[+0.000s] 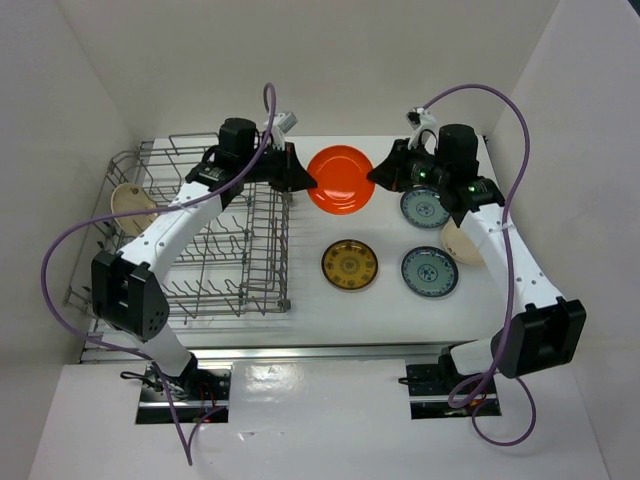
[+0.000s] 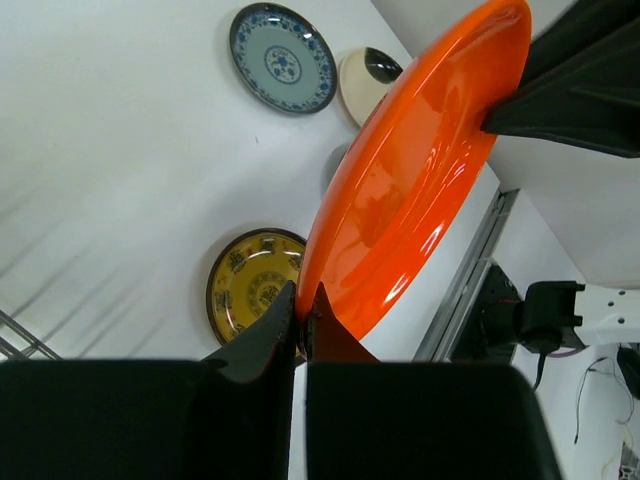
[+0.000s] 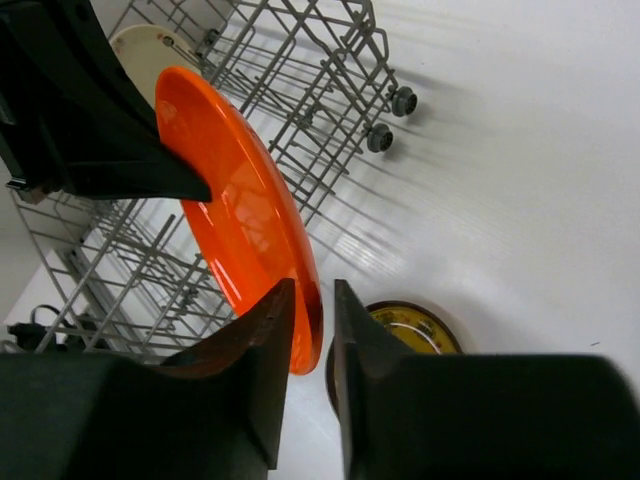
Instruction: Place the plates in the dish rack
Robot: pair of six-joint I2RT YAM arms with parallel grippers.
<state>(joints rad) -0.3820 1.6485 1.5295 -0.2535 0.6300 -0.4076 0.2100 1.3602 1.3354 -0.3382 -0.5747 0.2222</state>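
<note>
Tabletop [image 1: 330, 310] white, boxed by white walls [image 1: 330, 60], and above it orange plate [image 1: 340, 178] roughly flat, one rim clamped tight in left gripper [image 2: 303, 300] fingers, opposite rim between right gripper [image 3: 315, 300] fingers standing slightly apart, dish rack [image 1: 200, 250] on the tabletop just behind the left fingers.

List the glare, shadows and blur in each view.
Top external: even, soft light, with a bright reflection on the glossy near ledge. Left wrist: white glare streaks on the orange plate; the left gripper's fingers are dark and featureless. Right wrist: the dish rack throws striped shadows on the table.
</note>
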